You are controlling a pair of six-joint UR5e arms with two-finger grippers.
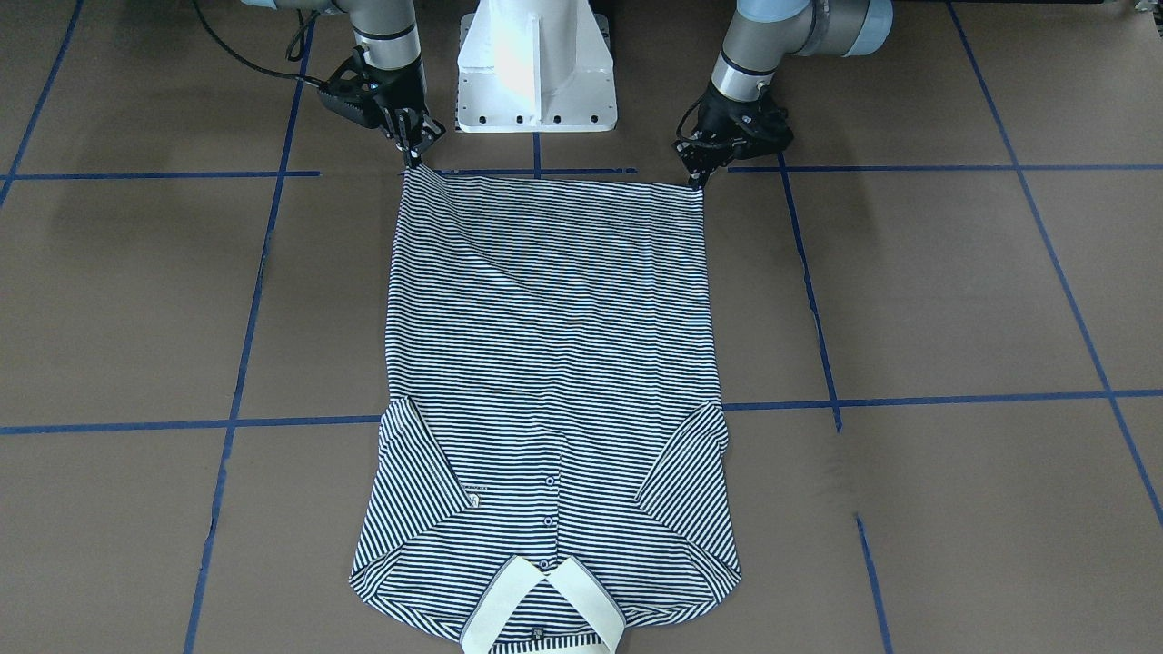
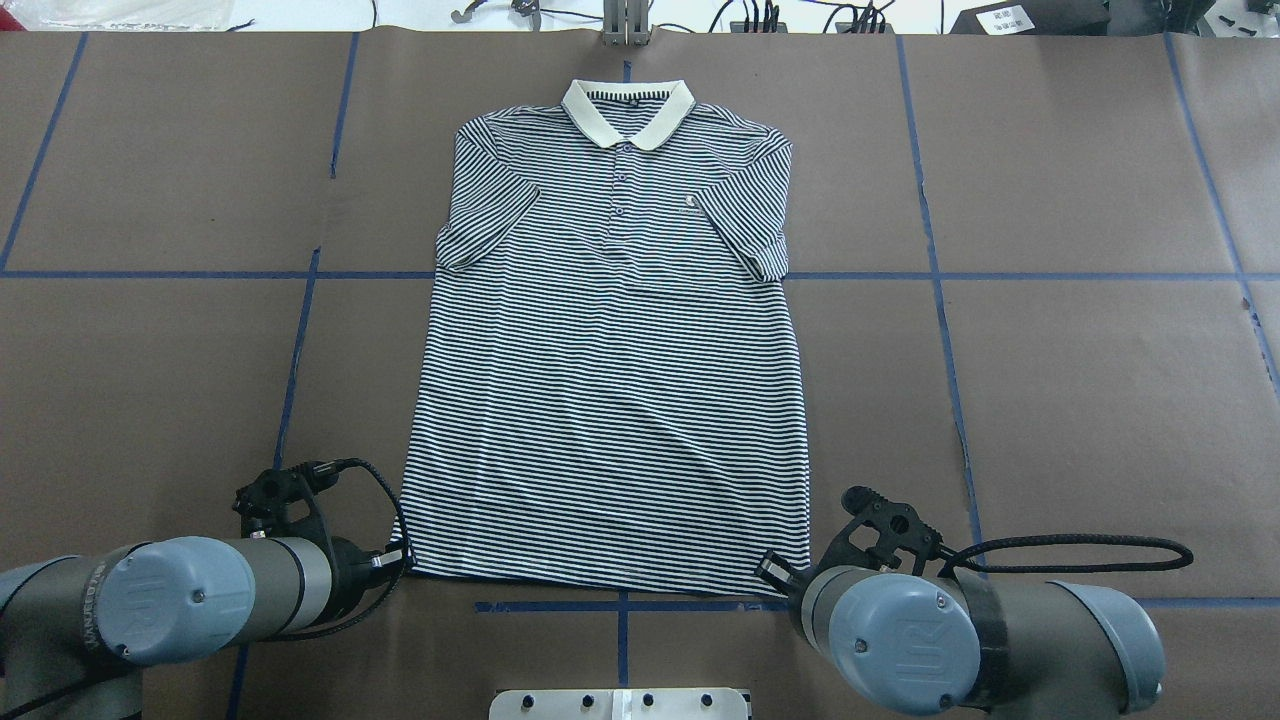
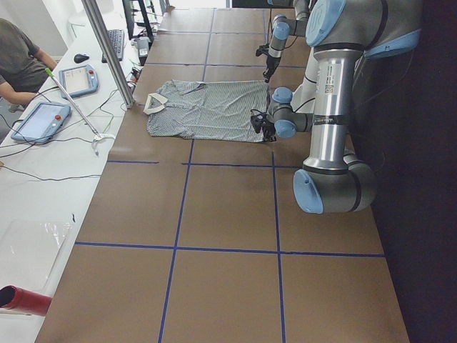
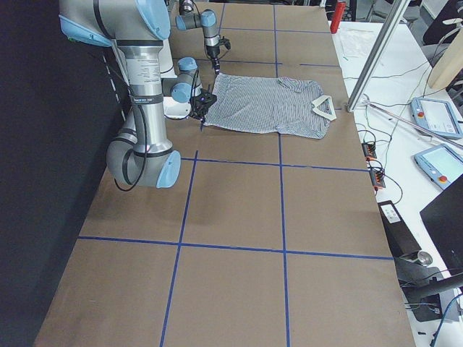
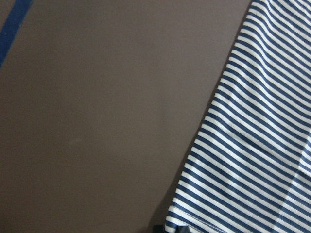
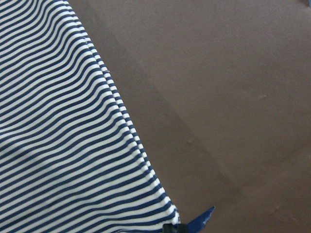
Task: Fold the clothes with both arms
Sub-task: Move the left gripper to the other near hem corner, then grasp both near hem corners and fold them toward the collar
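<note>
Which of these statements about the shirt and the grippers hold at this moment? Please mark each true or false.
1. The polo shirt lies front up, with its buttons showing. True.
2. The collar lies beside the grippers. False: the collar is at the far end, and the hem is by the grippers.
3. The left gripper and the right gripper are each at a hem corner. True.
4. The sleeves are spread straight out sideways. False: both are folded in over the chest.

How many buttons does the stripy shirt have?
3 buttons, in a row down the shirt front: one at the collar, one midway, one farthest from it. None seem hidden.
</note>
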